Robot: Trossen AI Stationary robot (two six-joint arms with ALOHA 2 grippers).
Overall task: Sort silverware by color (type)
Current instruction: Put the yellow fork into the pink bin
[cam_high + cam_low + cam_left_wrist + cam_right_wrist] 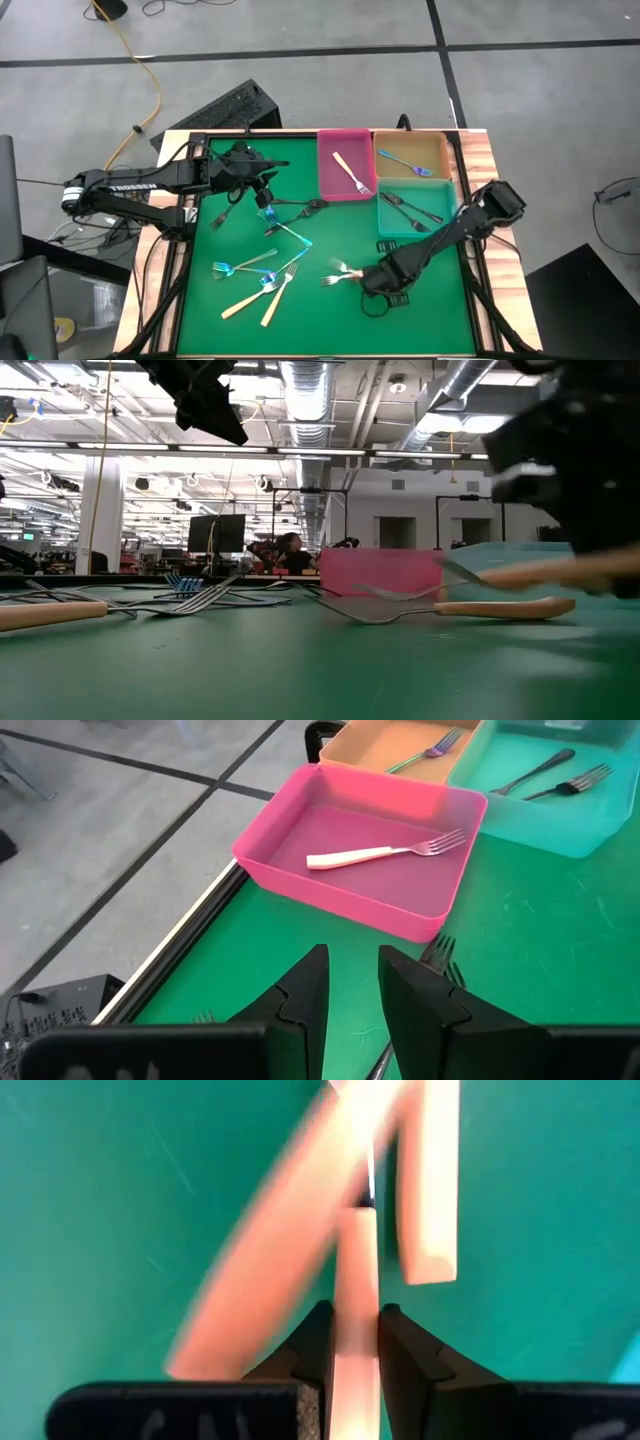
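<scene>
i see a grey concrete floor (330,25) crossed by dark lines, a yellow cable (140,70), and ceiling ducts (310,390) with strip lights.

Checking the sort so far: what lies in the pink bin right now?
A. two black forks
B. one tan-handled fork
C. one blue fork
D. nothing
B: the pink bin holds a single tan-handled fork; the blue fork lies in the orange bin, and two black forks in the teal bin.
</scene>
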